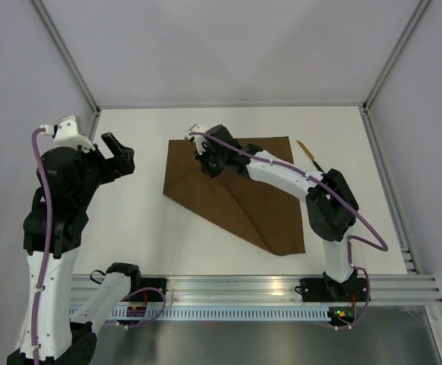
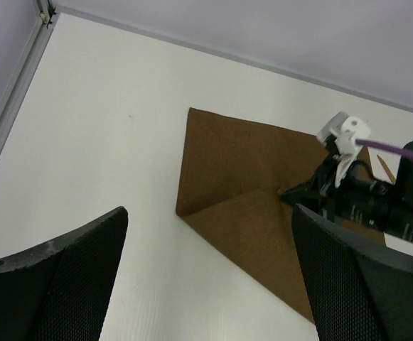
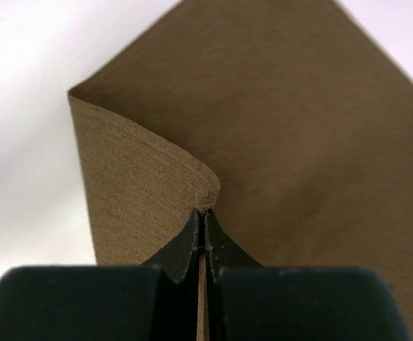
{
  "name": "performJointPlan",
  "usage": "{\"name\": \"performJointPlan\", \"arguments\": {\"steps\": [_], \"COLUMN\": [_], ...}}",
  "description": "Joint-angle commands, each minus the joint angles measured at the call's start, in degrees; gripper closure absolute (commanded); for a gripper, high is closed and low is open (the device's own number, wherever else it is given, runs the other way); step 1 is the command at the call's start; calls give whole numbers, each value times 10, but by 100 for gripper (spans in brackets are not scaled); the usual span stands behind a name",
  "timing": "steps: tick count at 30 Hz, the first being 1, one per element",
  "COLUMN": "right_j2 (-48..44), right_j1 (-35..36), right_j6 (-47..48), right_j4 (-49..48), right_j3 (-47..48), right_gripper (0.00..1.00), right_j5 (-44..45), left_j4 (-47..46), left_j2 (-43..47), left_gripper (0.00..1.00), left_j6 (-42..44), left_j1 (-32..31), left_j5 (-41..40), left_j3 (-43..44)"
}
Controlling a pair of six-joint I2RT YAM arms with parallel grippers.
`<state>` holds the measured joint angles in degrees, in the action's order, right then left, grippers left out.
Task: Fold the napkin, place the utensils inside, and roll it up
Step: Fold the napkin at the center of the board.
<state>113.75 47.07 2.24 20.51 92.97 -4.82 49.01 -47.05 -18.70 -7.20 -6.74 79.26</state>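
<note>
**Right pincer clamped on a napkin corner**

The left arm stood raised over the table's [image 1: 144, 220] left side with its elbow bent. The left gripper [image 1: 120, 152] was spread wide and held nothing. The napkin [image 1: 259, 205] lay mid-table, one flap folded over. The right arm stretched forward and leftward, and the right gripper [image 3: 205, 220] pinched the flap's corner. The utensil [image 1: 309, 154] lay near the napkin's far right corner.
</note>
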Motion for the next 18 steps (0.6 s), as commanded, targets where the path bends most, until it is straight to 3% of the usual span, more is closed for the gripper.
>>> {"name": "performJointPlan", "arguments": {"steps": [1,18], "right_j2": [-35,-8], "right_j1": [-51,-197], "right_j6": [12,21], "right_j4": [-4,-57], "right_j3": [-7,-24], "right_gripper": [98,99], "right_j5": [-5,9], "left_j4": [-29,-39], "left_j2": [-5,-13], "left_gripper": [0,0], "left_j6": [10,9], "left_j1": [3,3], "left_j5": [22,34], "left_j3": [-8,-17]}}
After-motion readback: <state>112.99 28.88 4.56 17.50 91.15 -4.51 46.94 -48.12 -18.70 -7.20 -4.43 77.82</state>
